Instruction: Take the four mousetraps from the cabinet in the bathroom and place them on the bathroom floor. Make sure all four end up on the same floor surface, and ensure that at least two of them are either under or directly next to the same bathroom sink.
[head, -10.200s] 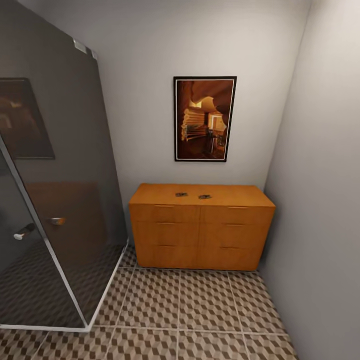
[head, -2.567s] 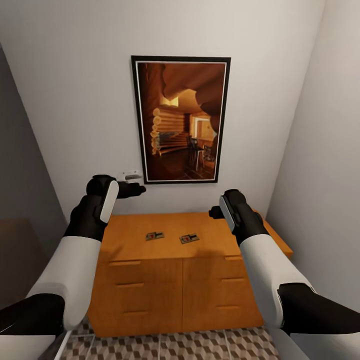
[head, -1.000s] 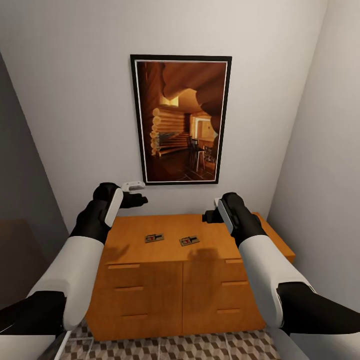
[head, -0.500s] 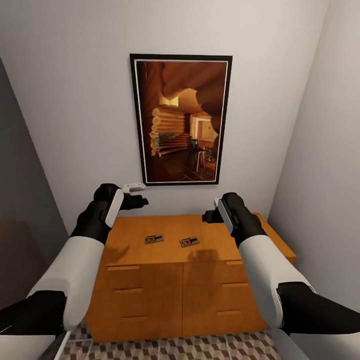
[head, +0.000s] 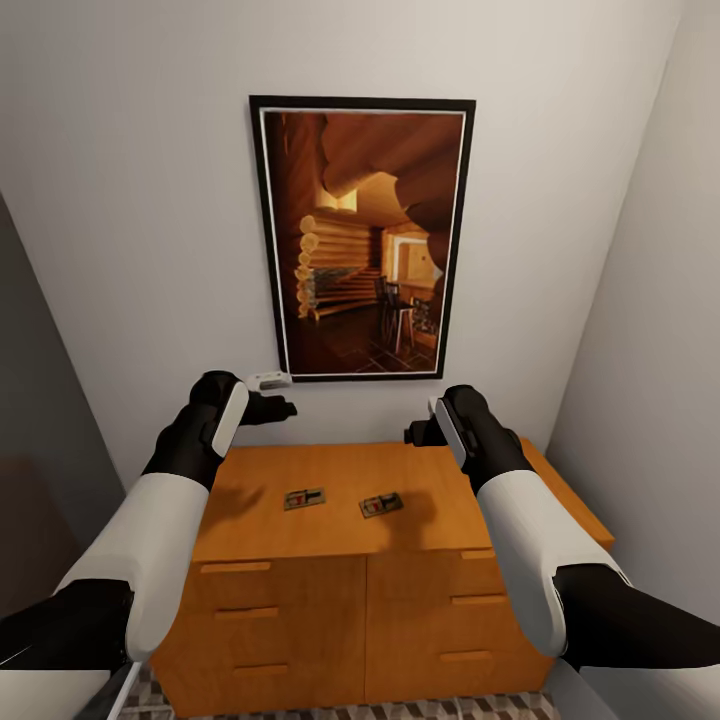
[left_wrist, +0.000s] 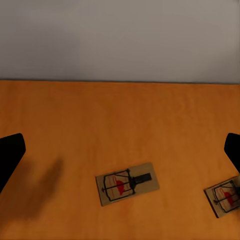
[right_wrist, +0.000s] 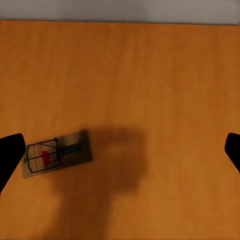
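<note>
Two mousetraps lie flat on top of the orange-brown cabinet (head: 330, 470): one mousetrap (head: 304, 497) to the left, the other mousetrap (head: 381, 505) just right of it. My left gripper (head: 275, 408) hovers above the cabinet's back left and is open. From the left wrist camera I see the left trap (left_wrist: 127, 182) and the edge of the other trap (left_wrist: 226, 195). My right gripper (head: 418, 434) hangs open above the top, right of the traps; the right trap (right_wrist: 56, 154) shows below it. The bathroom sink is out of view.
A framed picture (head: 362, 238) hangs on the wall behind the cabinet. A grey wall closes in on the right and a dark panel (head: 40, 420) on the left. A thin strip of cube-patterned bathroom floor (head: 400, 708) shows below the drawers.
The camera has come closer to the cabinet, so cabinet and picture look larger and the top sits lower in view. Both arms stay raised and open; the traps have not moved.
</note>
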